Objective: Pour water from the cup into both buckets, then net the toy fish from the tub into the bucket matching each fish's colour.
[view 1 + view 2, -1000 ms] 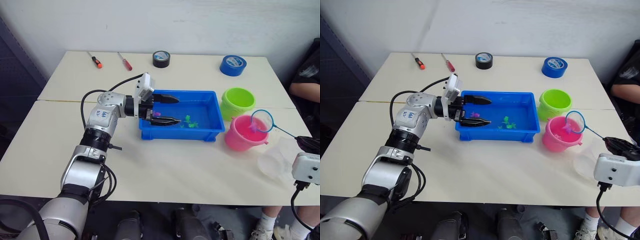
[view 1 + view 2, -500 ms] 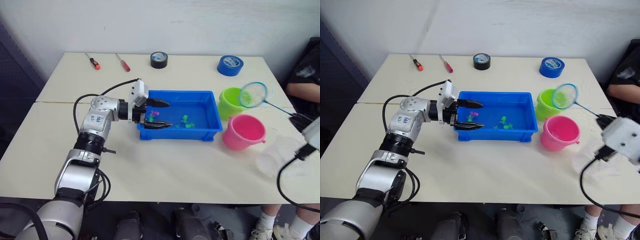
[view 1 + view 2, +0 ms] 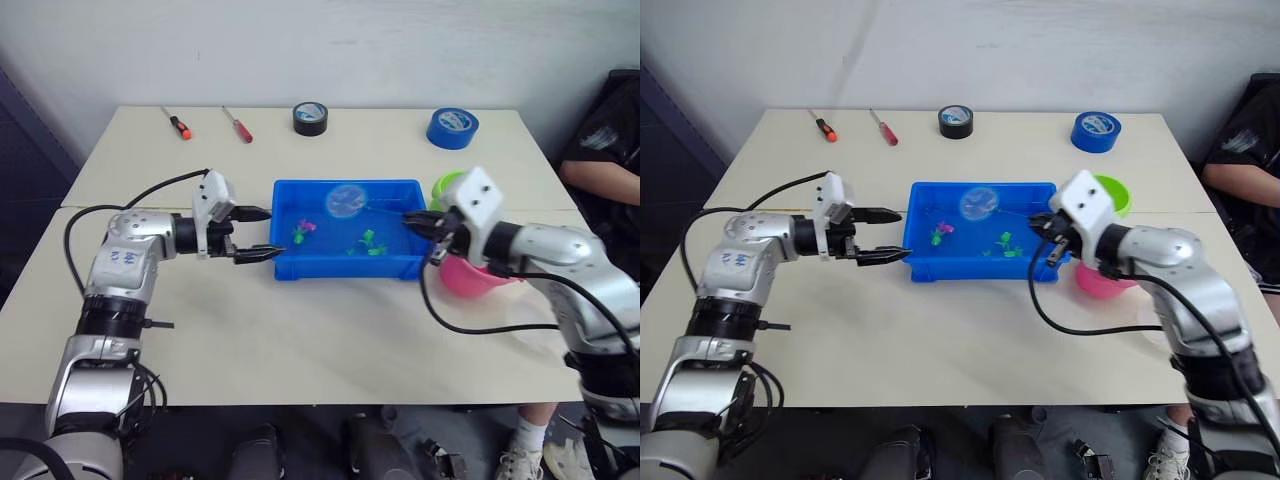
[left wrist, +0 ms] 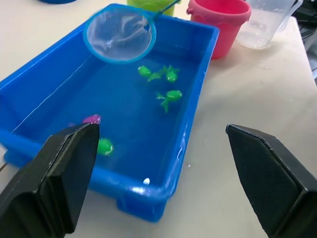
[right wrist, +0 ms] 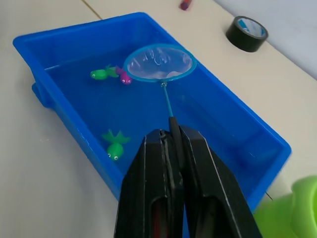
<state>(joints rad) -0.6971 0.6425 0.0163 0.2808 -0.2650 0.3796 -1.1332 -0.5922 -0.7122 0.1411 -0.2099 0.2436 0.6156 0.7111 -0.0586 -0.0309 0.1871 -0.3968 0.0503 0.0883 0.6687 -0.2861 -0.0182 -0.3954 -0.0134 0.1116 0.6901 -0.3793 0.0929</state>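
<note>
Tub point(image 3: 345, 268) is the landmark, mid-table, holding water and fish. Left gripper point(image 3: 255, 234) sits just outside its left end wall, forearm level, fingers spread wide and gripping nothing, one finger near the tub's front corner, the other higher along the end wall. Right gripper point(image 5: 171, 144) reaches in from the tub's right end, forearm angled across the pink bucket point(image 3: 470, 280), fingers clenched on the thin handle of the net point(image 5: 158, 63). Net hoop hangs over the tub's far half, towards the middle, mesh sagging; whether it touches the water I cannot tell.

Fish inside the tub: green fish point(image 4: 170, 95) and two more green ones around the centre, another green one and a pink fish point(image 4: 91, 119) towards the left end.

Pink bucket stands at the tub's right front corner; green bucket point(image 3: 1112, 190) just behind it. Clear cup point(image 4: 265, 22) is beyond the pink bucket, away from the tub.

Far of the tub: black tape roll point(image 3: 310, 118), blue tape roll point(image 3: 452, 128), two screwdrivers point(image 3: 237, 125).
</note>
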